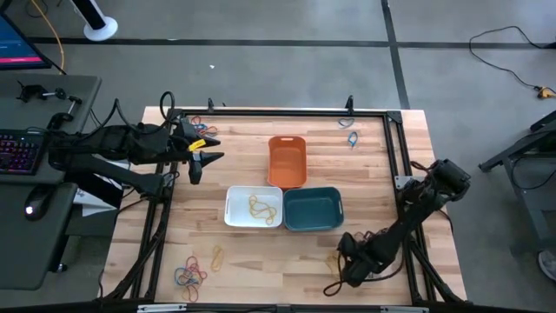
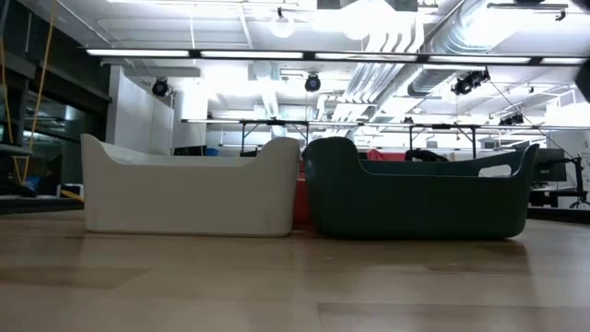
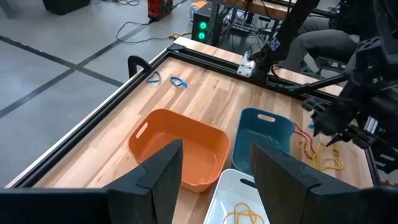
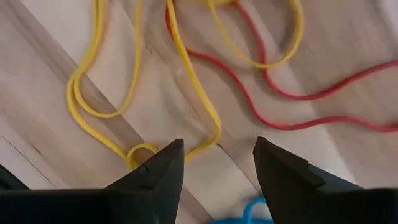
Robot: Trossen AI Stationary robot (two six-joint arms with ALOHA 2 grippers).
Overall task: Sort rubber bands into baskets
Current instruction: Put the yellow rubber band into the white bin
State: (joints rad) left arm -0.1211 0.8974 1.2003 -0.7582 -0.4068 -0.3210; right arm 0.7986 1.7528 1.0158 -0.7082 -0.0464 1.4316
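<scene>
Three baskets stand mid-table: orange (image 1: 287, 161), white (image 1: 254, 207) with yellow rubber bands (image 1: 261, 209) in it, and teal (image 1: 313, 209). My right gripper (image 4: 217, 149) is open and low over a tangle of yellow (image 4: 180, 81), red (image 4: 267, 81) and blue (image 4: 242, 214) bands lying flat on the wood at the near right (image 1: 334, 261). One fingertip is close beside a yellow loop (image 4: 142, 152); I cannot tell whether it touches. My left gripper (image 3: 214, 152) is open and empty, above the table left of the orange basket (image 3: 180, 146).
More bands lie in a pile at the near left (image 1: 195, 269), at the far left (image 1: 201, 130), and two blue ones at the far right (image 1: 351, 137). A black frame (image 1: 395, 165) runs along the table's edges. Bare wood (image 2: 295, 277) lies in front of the baskets.
</scene>
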